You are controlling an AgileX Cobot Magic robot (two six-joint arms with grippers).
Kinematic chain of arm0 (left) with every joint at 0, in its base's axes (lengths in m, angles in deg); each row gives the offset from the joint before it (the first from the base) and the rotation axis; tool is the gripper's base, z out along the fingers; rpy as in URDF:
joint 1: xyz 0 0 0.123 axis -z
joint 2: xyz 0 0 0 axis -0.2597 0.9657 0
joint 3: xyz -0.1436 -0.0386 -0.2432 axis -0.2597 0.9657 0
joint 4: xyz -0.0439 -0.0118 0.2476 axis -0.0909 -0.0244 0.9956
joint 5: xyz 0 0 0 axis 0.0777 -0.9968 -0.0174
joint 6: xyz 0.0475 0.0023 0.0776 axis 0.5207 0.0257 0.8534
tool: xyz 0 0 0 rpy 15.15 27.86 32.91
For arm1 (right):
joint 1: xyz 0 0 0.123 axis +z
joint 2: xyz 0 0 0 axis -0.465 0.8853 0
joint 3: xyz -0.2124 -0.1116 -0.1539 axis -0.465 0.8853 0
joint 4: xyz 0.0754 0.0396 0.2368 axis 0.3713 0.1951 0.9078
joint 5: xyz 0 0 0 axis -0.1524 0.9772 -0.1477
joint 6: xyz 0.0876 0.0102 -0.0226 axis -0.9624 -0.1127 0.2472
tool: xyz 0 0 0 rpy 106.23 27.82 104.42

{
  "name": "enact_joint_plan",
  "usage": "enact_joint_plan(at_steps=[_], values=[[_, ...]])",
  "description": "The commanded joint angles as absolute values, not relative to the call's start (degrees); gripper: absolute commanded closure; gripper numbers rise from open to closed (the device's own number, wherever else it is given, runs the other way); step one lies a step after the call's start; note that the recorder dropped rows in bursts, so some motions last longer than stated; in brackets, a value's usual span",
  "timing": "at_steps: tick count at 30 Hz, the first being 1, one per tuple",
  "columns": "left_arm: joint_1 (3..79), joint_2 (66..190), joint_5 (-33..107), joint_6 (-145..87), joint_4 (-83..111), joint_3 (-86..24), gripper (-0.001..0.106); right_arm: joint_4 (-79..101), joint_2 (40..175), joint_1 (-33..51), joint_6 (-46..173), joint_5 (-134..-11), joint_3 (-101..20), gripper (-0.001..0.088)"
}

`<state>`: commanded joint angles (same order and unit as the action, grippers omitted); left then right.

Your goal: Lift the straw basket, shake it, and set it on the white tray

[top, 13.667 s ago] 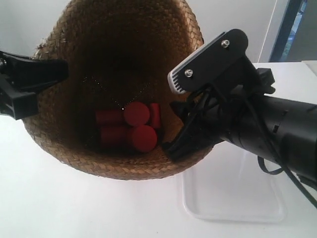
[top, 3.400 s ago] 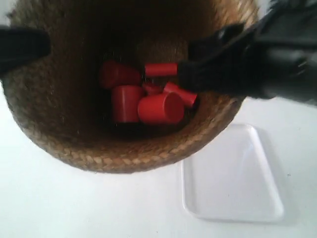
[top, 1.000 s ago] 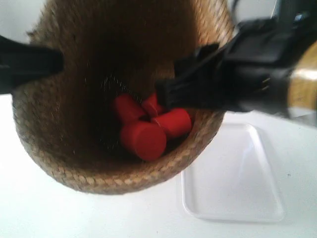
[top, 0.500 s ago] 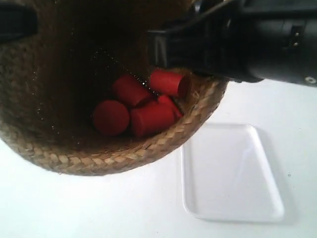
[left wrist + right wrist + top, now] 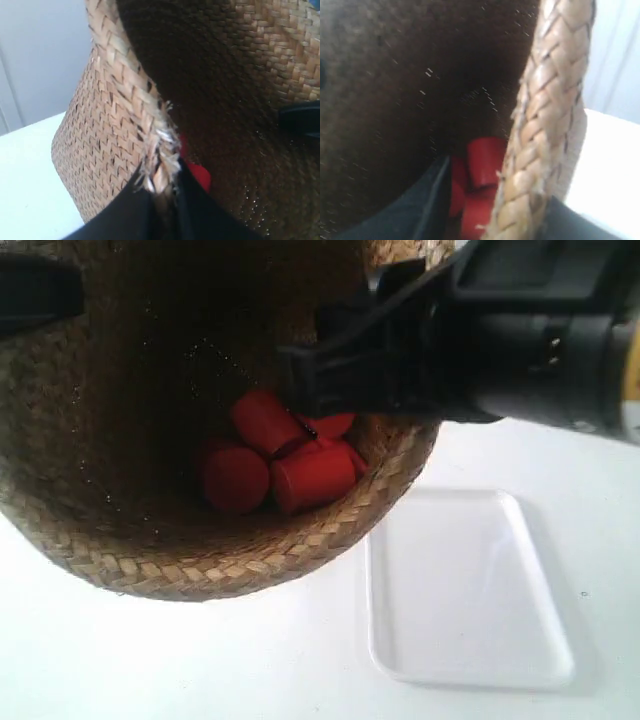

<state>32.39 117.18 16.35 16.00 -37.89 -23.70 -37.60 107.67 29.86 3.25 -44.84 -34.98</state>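
One basket (image 5: pixel 200 560), one tray (image 5: pixel 470 590) (white)

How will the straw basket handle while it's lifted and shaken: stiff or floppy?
Probably semi-flexible: the straw basket rim frays where the left claw pinches it. Loose red cylinders inside likely roll, shifting weight.

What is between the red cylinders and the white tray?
Only the braided wall of the straw basket, seen in the exterior view: red cylinders inside it, white tray outside.

White table (image 5: pixel 180 660), white tray (image 5: pixel 470 590) — lying flat
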Motion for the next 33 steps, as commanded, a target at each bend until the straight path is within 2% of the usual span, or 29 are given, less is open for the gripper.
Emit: enact_joint_plan(at_steps=[4, 7, 13, 16, 22, 24, 26, 30, 33], values=[[32.4, 117.4, 8.0, 13.7, -39.0, -26.0, 0.105, -31.3, 105.7, 31.1, 5.9, -50.4, -35.8, 0.0868], [32.4, 116.0, 7.7, 14.3, -39.5, -27.5, 0.105, -31.9, 102.7, 31.1, 5.9, -52.4, -35.8, 0.0868], [32.4, 116.5, 15.5, 3.8, -34.3, -28.0, 0.105, -32.2, 100.9, 30.1, 5.3, -40.3, -36.0, 0.0868], [32.4, 123.3, 19.1, 0.8, -33.8, -28.2, 0.105, -31.5, 101.1, 23.9, 7.5, -39.8, -37.4, 0.0868], [32.4, 134.5, 14.8, -0.5, -33.4, -36.3, 0.105, -9.8, 104.9, 7.6, 35.0, -38.2, -42.3, 0.0868], [32.4, 137.4, 11.2, -1.4, -28.7, -40.2, 0.105, 2.4, 107.1, 2.4, 45.9, -36.3, -44.7, 0.0868], [32.4, 141.8, 2.6, -18.0, -14.0, -45.4, 0.105, 13.0, 109.3, -3.6, 55.8, -30.3, -48.5, 0.0868], [33.5, 145.1, -7.3, -26.1, -7.0, -52.3, 0.105, 16.1, 111.3, -10.3, 61.3, -22.3, -51.7, 0.0868], [37.0, 145.1, -4.9, -26.7, -6.2, -55.2, 0.105, 16.1, 111.3, -13.8, 63.3, -20.0, -51.7, 0.0868]])
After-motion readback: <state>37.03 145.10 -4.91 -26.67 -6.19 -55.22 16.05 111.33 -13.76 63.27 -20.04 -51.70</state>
